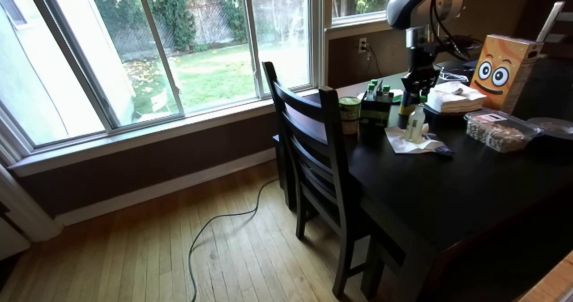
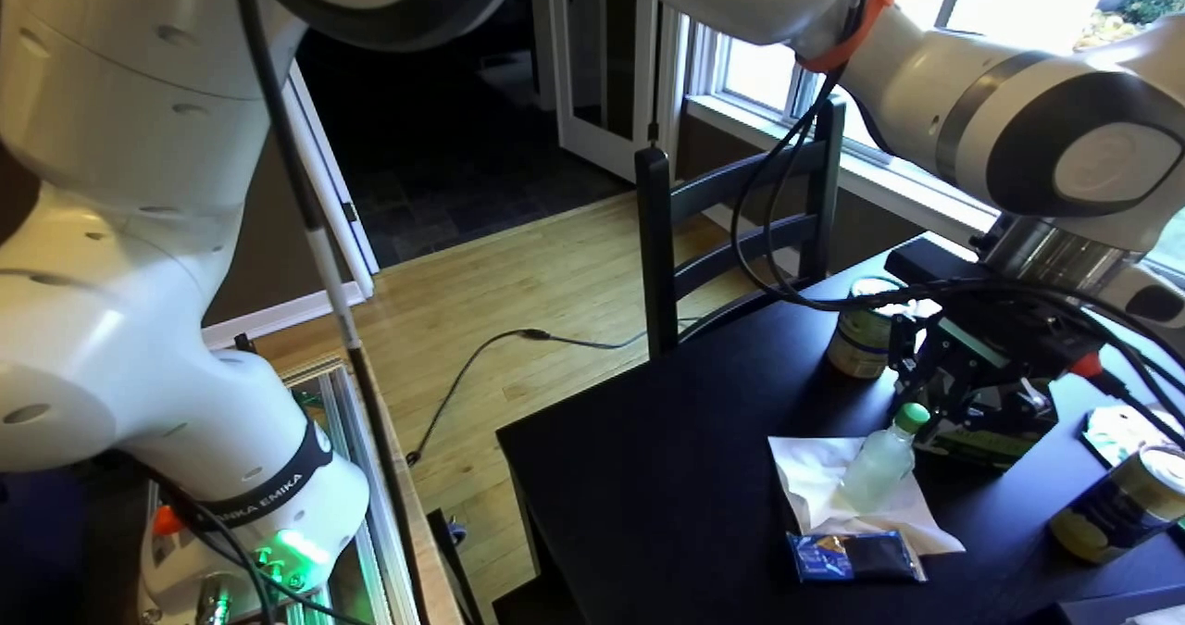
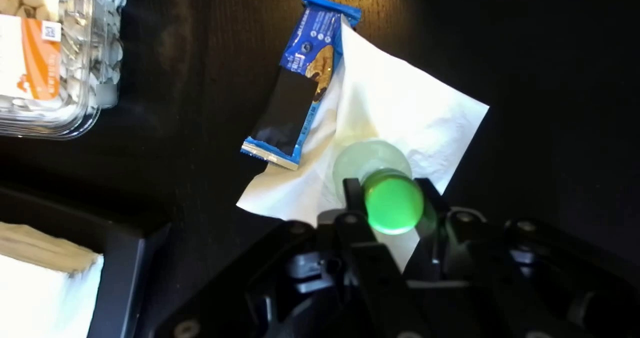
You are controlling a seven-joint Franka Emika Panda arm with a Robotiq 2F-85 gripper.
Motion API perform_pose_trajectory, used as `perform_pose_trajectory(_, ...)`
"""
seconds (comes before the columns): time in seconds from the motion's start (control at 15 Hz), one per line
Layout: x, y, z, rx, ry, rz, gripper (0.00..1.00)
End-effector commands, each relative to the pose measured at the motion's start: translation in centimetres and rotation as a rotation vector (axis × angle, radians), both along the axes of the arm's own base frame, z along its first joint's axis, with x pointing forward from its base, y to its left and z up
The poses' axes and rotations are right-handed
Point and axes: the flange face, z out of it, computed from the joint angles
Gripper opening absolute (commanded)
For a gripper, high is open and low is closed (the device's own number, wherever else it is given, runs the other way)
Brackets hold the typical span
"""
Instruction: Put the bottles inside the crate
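A pale, clear bottle (image 1: 415, 126) with a green cap stands on crumpled white paper on the dark table. My gripper (image 3: 392, 195) has come down over its top and is shut on the green cap (image 3: 394, 205), one finger on each side. The bottle's body (image 2: 875, 475) shows below the jaws in an exterior view. The dark crate (image 1: 375, 114) stands close by, holding several green-capped bottles (image 1: 371, 91). In an exterior view the gripper hides much of the crate (image 2: 981, 447); the wrist view does not show it.
A paper cup (image 1: 349, 116) stands beside the crate, and a can (image 2: 1125, 505) is close by. A blue snack wrapper (image 3: 305, 77) touches the paper. Napkins (image 1: 454, 99) in a black tray, a clear plastic tray (image 1: 501, 132) and an orange box (image 1: 506, 74) stand farther along.
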Motion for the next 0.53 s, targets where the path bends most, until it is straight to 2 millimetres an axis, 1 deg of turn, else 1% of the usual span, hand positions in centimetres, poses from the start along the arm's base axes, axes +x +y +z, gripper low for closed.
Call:
perform_pose_trajectory(0.0,-1.4,0.0,2.7,-0.005,-0.01,0.014,0.07)
perform_pose_trajectory(0.47,-1.1,-2.0,9.8,-0.05,-0.091,-0.01,0.07)
